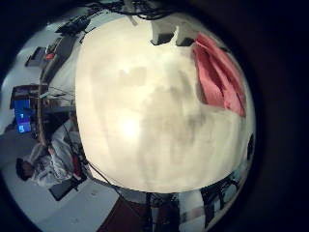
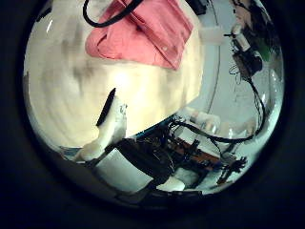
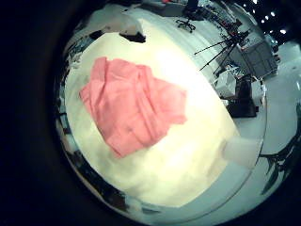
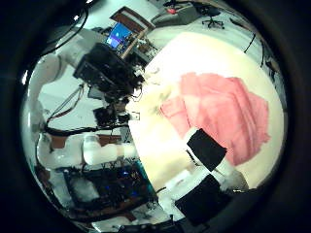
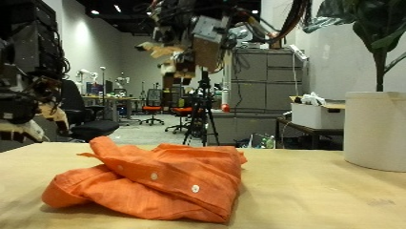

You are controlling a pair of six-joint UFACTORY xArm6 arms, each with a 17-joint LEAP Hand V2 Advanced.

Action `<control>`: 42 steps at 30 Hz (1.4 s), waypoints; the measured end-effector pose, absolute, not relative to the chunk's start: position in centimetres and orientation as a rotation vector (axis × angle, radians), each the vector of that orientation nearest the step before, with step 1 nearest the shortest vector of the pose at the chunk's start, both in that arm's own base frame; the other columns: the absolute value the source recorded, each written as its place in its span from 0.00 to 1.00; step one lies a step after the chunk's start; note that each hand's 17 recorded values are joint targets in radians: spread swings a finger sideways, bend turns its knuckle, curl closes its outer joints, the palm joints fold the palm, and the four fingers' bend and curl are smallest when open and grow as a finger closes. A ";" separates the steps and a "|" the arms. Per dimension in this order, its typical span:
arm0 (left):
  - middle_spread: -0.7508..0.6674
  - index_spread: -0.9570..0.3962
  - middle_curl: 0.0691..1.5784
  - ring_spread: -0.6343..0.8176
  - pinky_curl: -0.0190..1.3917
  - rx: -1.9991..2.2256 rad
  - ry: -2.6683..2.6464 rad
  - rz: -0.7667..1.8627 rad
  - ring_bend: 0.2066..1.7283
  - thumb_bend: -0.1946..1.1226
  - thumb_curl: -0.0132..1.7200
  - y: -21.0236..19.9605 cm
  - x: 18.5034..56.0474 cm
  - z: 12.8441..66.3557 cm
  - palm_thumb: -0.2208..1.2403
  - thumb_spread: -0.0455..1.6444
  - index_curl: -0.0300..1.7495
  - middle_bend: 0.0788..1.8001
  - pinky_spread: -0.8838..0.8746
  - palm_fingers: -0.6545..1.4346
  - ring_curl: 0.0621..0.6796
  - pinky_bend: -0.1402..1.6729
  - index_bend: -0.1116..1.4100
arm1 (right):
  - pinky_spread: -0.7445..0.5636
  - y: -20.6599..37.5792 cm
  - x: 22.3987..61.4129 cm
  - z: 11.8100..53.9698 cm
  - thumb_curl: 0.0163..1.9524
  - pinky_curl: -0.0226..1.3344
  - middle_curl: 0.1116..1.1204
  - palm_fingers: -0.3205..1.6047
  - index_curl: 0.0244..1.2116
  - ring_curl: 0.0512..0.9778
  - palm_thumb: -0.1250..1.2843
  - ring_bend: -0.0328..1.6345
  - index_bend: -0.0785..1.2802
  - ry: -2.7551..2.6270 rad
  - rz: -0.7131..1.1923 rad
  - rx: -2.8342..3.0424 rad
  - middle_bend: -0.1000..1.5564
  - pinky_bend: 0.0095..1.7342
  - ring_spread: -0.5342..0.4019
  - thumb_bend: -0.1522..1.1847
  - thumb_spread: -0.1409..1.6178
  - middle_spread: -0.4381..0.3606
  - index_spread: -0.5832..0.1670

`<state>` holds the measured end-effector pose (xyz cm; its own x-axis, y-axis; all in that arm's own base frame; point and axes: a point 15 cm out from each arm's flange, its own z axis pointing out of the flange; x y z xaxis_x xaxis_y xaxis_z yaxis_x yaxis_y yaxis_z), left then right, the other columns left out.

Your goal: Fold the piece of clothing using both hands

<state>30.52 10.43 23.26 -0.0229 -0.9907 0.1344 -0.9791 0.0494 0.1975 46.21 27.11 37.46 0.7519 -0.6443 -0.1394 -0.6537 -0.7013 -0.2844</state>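
Note:
An orange buttoned garment [image 5: 159, 181] lies crumpled in a loose heap on the pale table [image 5: 317, 196]. One hand hangs above and behind it, the other lower and off to one side, both touching nothing. One hand [image 5: 175, 46] shows its fingers spread, and beside it is the other hand [image 5: 234, 33]; I cannot tell which is left or right there. The right palm views look down on the garment [image 3: 132, 105] [image 4: 231, 112], with the right hand's fingers [image 4: 209, 153] relaxed and empty. In the left palm views the garment [image 2: 143, 33] [image 1: 220, 75] sits off to one side, and the left hand's fingers [image 2: 110, 124] hold nothing.
A tall white plant pot [image 5: 375, 129] stands at the table's edge beside the garment. Behind the table are grey cabinets [image 5: 267, 91], a tripod [image 5: 199, 110] and office chairs. Bare tabletop [image 1: 154, 106] spreads out beside the garment.

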 end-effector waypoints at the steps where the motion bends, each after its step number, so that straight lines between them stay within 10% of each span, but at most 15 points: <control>1: 0.65 0.78 0.16 0.76 0.24 2.017 -2.097 -0.069 0.14 0.14 0.20 10.3 30.6 23.5 0.54 0.75 0.20 0.06 0.76 0.34 0.27 0.22 0.19 | 0.90 25.9 45.9 38.2 0.24 0.27 0.24 0.16 0.29 0.24 0.63 0.40 0.19 1.031 0.046 -2.629 0.24 0.53 0.79 0.10 0.77 0.61 0.19; 11: 0.67 0.78 0.17 0.76 0.24 1.970 -2.153 -0.068 0.14 0.14 0.20 5.8 30.4 26.5 0.54 0.75 0.20 0.07 0.76 0.35 0.27 0.21 0.18 | 0.95 13.5 40.4 44.0 0.23 0.21 0.23 0.17 0.26 0.20 0.60 0.34 0.18 1.353 0.115 -2.580 0.24 0.43 0.82 0.09 0.74 0.63 0.27; 30: 0.71 0.78 0.15 0.77 0.24 1.882 -2.372 -0.029 0.16 0.13 0.19 -5.1 37.4 23.9 0.49 0.75 0.20 0.07 0.76 0.34 0.27 0.22 0.18 | 0.91 7.2 29.9 34.4 0.18 0.19 0.20 0.16 0.22 0.17 0.48 0.23 0.18 1.711 0.462 -2.699 0.18 0.32 0.87 0.10 0.81 0.71 0.34; 42: 0.66 0.79 0.17 0.75 0.24 1.699 -2.225 -0.422 0.17 0.14 0.19 -4.9 33.2 15.8 0.47 0.76 0.19 0.10 0.75 0.36 0.27 0.22 0.17 | 0.91 5.2 28.9 33.1 0.16 0.21 0.20 0.17 0.22 0.17 0.49 0.21 0.18 1.764 0.462 -2.725 0.18 0.30 0.88 0.11 0.82 0.75 0.36</control>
<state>33.17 -4.91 15.82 -0.2494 -0.9662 0.0653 -0.8753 0.2538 0.4118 28.88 5.19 33.12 0.3844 -0.9092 -0.1600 -0.8708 -0.4146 0.2641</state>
